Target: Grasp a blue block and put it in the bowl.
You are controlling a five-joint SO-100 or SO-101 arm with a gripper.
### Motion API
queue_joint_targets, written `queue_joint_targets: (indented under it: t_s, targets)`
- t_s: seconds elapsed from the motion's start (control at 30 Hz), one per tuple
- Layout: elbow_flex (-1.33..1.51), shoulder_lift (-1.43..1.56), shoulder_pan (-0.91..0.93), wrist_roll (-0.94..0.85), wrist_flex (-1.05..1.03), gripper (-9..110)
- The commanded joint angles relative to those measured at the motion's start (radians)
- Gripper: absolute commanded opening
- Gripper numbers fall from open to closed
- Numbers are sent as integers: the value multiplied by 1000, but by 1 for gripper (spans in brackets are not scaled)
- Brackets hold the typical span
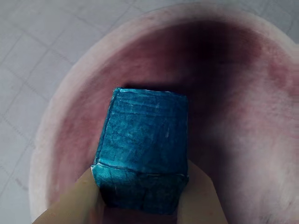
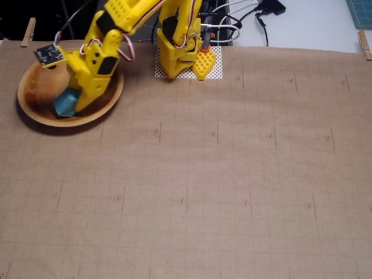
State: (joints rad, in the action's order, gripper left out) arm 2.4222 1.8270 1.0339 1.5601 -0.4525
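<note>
The blue block (image 1: 145,149) is a small turquoise block with a rough surface. In the wrist view it fills the middle, clamped between my two tan fingers (image 1: 77,203). My gripper (image 1: 140,189) is shut on it, right over the inside of the wooden bowl (image 1: 56,107). In the fixed view the bowl (image 2: 35,116) sits at the far left of the mat. My yellow gripper (image 2: 71,100) reaches down into it with the blue block (image 2: 64,103) low inside. I cannot tell whether the block touches the bowl's floor.
A brown gridded mat (image 2: 209,186) covers the table. The arm's yellow base (image 2: 180,52) stands on a white perforated pad at the back, with cables behind it. Wooden clips (image 2: 27,32) hold the mat's far edge.
</note>
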Motion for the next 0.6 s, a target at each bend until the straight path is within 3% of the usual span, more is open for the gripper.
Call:
queue_joint_targets:
  t_s: [0.0,0.3,0.57]
  targets:
    - [-75,-43,31,-15,29,-2]
    - [-84,-86,94,-106,25,0]
    - [-83,-86,86,-110,25,17]
